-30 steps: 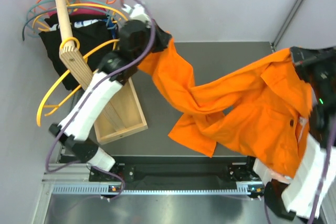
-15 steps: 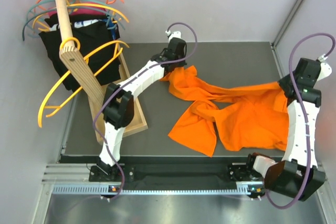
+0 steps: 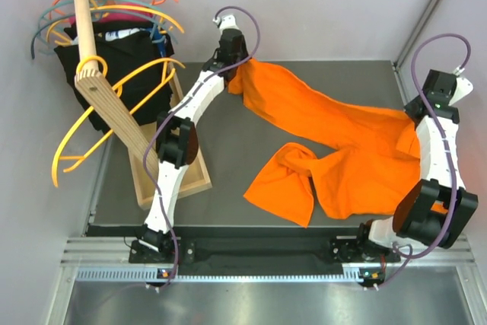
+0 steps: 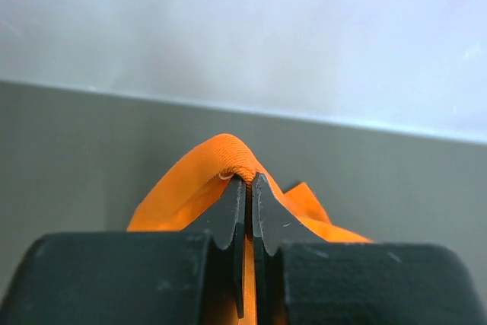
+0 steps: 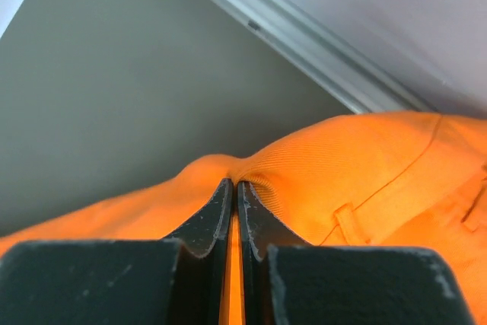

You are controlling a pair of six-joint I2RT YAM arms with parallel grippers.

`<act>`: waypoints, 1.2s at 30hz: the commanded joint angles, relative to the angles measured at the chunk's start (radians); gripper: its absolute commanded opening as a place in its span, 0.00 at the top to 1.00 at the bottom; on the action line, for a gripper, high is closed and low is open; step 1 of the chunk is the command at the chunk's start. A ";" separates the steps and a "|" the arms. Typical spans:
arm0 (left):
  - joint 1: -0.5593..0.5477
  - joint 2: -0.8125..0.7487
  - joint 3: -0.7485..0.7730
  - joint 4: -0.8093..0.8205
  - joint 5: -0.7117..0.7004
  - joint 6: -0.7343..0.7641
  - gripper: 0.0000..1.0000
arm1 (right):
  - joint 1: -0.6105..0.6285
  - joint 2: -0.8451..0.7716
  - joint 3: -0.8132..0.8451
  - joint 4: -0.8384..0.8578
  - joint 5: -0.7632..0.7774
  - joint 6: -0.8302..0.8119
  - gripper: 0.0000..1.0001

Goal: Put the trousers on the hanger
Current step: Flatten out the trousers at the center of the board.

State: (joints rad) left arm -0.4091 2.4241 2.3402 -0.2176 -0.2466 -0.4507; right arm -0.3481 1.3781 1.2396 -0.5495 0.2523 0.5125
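Pinching is seen at both ends: the left gripper (image 4: 249,184) is clamped on a raised fold of the trousers (image 3: 335,135), and the right gripper (image 5: 234,188) is closed on another fold near the waistband. Compared with half a second earlier, the left gripper has been carried farther toward the back wall, and the orange leg trailing from it is drawn out longer and flatter. The amber-yellow hanger (image 3: 148,67) is left on the wooden pole (image 3: 106,104), well apart to the left gripper's left.
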 commanded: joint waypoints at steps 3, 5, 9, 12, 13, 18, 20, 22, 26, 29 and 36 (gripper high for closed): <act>0.044 0.052 0.097 0.164 0.021 -0.034 1.00 | -0.008 0.036 0.096 0.103 0.068 -0.075 0.96; 0.044 0.061 0.082 0.182 0.023 -0.048 0.86 | -0.011 0.067 0.109 0.102 0.097 -0.098 0.90; 0.035 0.076 0.077 0.164 0.047 -0.057 0.31 | -0.048 0.125 0.144 0.082 0.113 -0.141 0.71; 0.001 0.035 0.033 0.143 0.047 -0.034 0.15 | -0.078 0.176 0.202 0.005 0.085 -0.118 0.48; -0.023 0.020 0.021 0.135 0.029 -0.025 0.12 | -0.077 0.177 0.208 -0.012 0.068 -0.111 0.42; -0.118 -0.114 -0.088 0.017 -0.054 -0.032 0.10 | 0.064 0.131 0.225 -0.092 0.015 -0.054 0.34; -0.176 -0.190 -0.160 -0.046 -0.088 -0.028 0.11 | 0.185 0.090 0.221 -0.121 0.009 -0.031 0.34; -0.207 -0.268 -0.229 -0.095 -0.106 -0.023 0.17 | 0.256 0.029 0.201 -0.164 -0.024 0.018 0.35; -0.240 -0.662 -0.605 -0.072 -0.056 -0.030 0.32 | 0.439 -0.135 0.065 -0.188 -0.165 0.083 0.36; -0.257 -0.889 -0.793 -0.038 0.027 0.007 0.32 | 0.584 -0.229 -0.044 -0.185 -0.289 0.089 0.36; -0.304 -1.317 -0.981 -0.261 0.019 -0.031 0.35 | 0.957 -0.355 -0.264 -0.103 -0.389 0.207 0.25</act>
State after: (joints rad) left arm -0.7025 1.2480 1.4609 -0.3779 -0.2531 -0.4557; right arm 0.4942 1.0504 1.0512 -0.7033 -0.0692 0.6460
